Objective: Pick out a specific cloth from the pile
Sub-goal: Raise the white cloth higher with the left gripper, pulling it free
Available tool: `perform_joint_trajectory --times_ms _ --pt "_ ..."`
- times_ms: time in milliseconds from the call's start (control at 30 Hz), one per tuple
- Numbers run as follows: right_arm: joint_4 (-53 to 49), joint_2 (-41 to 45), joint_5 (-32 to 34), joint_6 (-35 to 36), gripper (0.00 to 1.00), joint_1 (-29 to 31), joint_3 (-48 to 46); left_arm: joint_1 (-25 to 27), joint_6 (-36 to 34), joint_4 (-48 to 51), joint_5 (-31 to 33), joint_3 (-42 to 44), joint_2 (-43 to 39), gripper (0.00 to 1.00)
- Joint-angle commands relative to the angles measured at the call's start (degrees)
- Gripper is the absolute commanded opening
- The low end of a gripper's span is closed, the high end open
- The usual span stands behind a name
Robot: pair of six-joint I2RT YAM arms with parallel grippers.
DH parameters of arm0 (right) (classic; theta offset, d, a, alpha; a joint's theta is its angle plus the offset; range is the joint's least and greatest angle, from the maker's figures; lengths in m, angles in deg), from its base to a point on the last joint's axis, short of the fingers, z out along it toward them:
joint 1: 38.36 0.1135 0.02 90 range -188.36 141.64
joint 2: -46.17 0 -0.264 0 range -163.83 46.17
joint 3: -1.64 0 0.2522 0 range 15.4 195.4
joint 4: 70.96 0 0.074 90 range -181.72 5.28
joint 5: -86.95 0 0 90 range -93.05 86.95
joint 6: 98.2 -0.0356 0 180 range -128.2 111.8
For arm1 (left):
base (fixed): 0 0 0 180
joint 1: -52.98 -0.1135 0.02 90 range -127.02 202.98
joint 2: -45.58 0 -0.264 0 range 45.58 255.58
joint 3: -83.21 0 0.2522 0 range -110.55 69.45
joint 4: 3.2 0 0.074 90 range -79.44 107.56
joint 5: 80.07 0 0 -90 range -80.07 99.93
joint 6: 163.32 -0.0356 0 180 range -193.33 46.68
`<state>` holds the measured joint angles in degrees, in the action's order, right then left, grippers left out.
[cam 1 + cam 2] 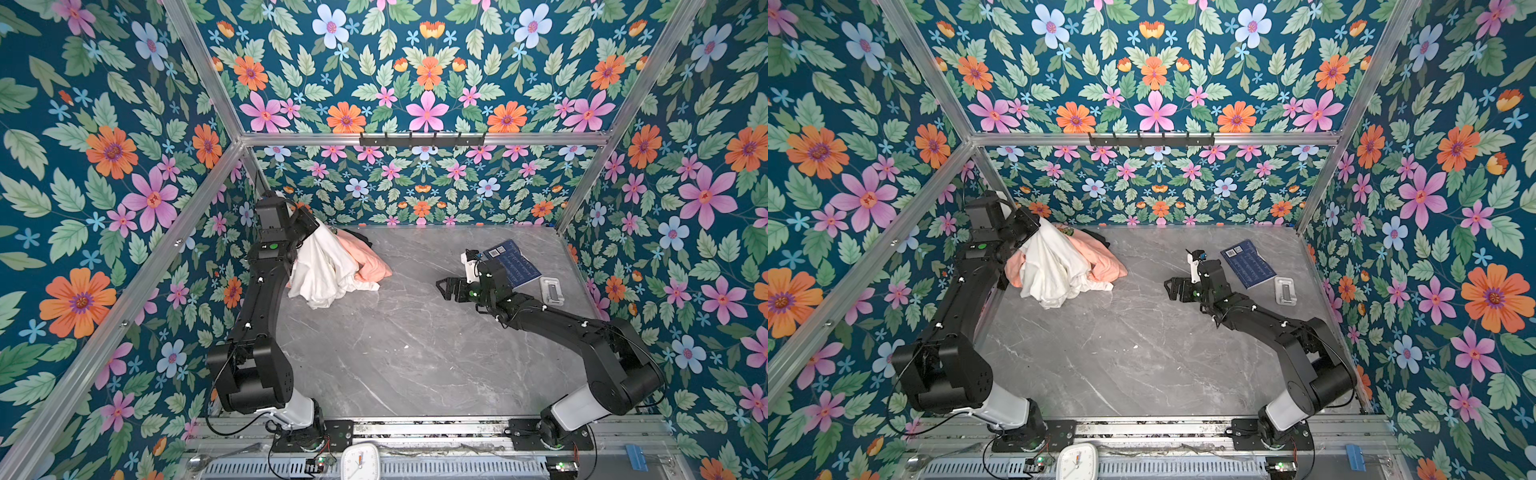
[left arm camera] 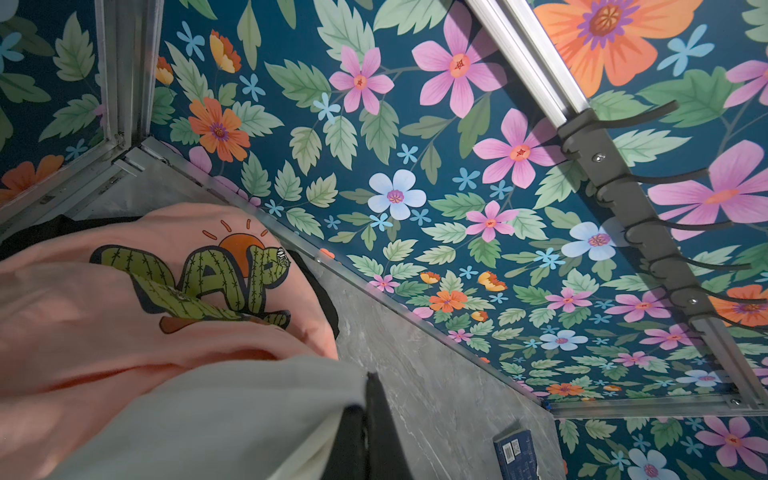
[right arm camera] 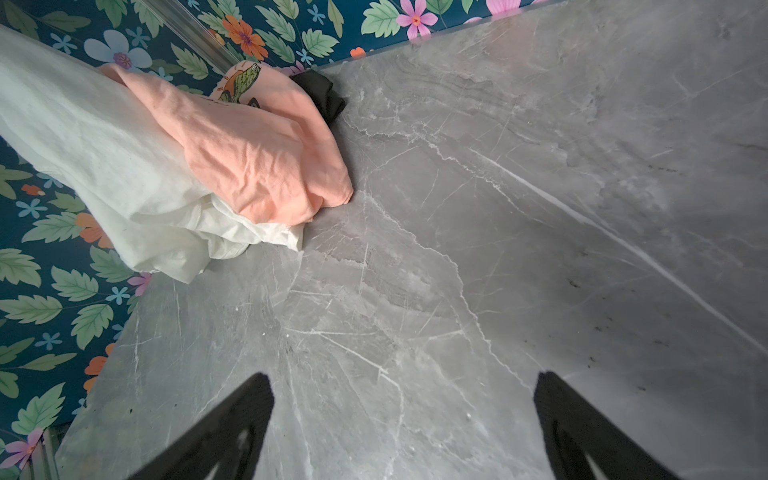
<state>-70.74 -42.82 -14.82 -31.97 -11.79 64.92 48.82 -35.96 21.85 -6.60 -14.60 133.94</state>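
Two claws: my left claw [image 1: 312, 224] clamps the large plain white fabric cloth [image 1: 324, 266], held high to peel it off the soft garment pile [image 1: 368, 259]; my right claw [image 1: 442, 289] gapes, empty.

cloth [image 1: 328, 270]: white fabric, soft, matt, wrinkled
pink t-shirt [image 1: 368, 259]: fabric, matt, creased
tabletop [image 1: 415, 332]: grey marble look, smooth
frame [image 1: 291, 138]: bare metal, light shine

Robot lab cell, aluminium frame [image 1: 419, 138] over marble-look tabletop [image 1: 415, 353], floral panels [image 1: 124, 166] around it, arm-mounting rail [image 1: 428, 429] along its near edge
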Motion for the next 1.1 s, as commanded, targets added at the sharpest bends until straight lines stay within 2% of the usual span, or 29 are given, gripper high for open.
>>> perform_joint_trajectory --times_ms 0,433,1067 --pt "0.8 0.6 0.3 0.1 0.99 0.1 -0.1 0.0 -0.2 -3.7 -0.4 -0.6 -0.2 0.00" --pt "0.4 0.4 0.2 0.2 0.99 0.5 0.6 0.0 -0.5 -5.0 0.2 -2.2 0.0 0.00" --pt "-1.0 1.2 0.5 1.2 0.99 0.6 1.8 0.1 -0.4 -5.4 0.5 -8.9 6.4 0.00"
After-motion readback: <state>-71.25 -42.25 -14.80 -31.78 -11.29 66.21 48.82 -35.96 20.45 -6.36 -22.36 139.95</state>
